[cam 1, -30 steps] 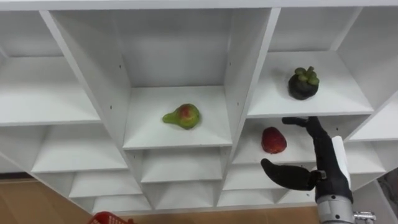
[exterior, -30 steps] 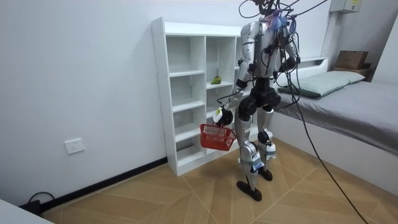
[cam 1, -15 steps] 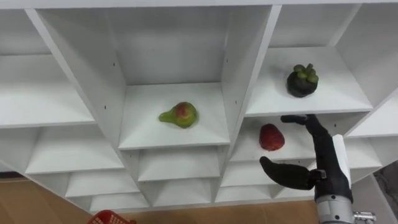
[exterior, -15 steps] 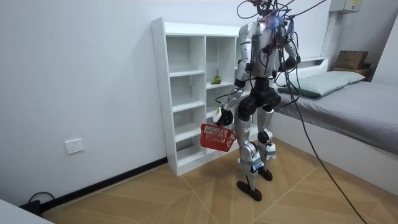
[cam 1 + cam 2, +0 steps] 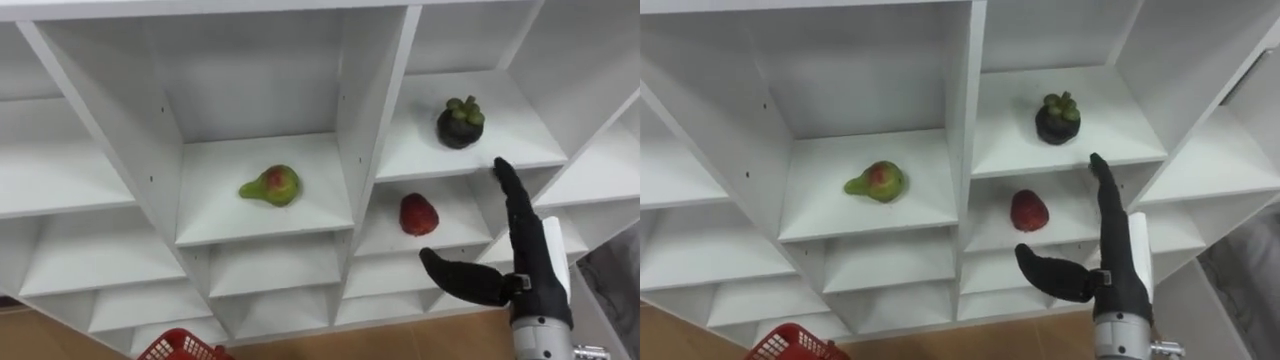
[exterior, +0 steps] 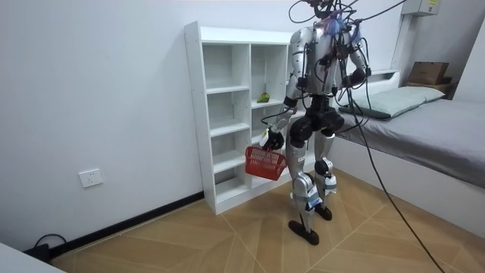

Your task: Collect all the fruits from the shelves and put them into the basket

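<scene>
Standing before the white closet [image 5: 375, 130], I report the collecting step as begun but with no fruit taken. My right robot hand [image 5: 522, 262] is raised in front of the shelves, fingers straight and pointing upward, thumb spread wide to the left, nothing held in it. The red strawberry-like fruit [image 5: 419, 214] lies in the compartment just up and left of that thumb, apart from it and further back on its shelf. The dark mangosteen [image 5: 460, 123] sits one shelf higher, above and a little left of my fingertips, which show against the front edge of its shelf. The green-and-red pear [image 5: 270, 187] lies well to the left of this robot hand, in the neighbouring compartment. The red basket [image 5: 180, 347] shows low and far to the left; in the room view it hangs from my left robot hand [image 6: 268, 139], which, as far as that view allows, is closed about its handle. Judgement: the step in hand is the reach for the first fruit, most likely the red one, being nearest. The next move calls for carrying the spread robot hand forward into that compartment, clearing the shelf edge above, then closing thumb and fingers round the fruit without knocking it toward the back wall.
</scene>
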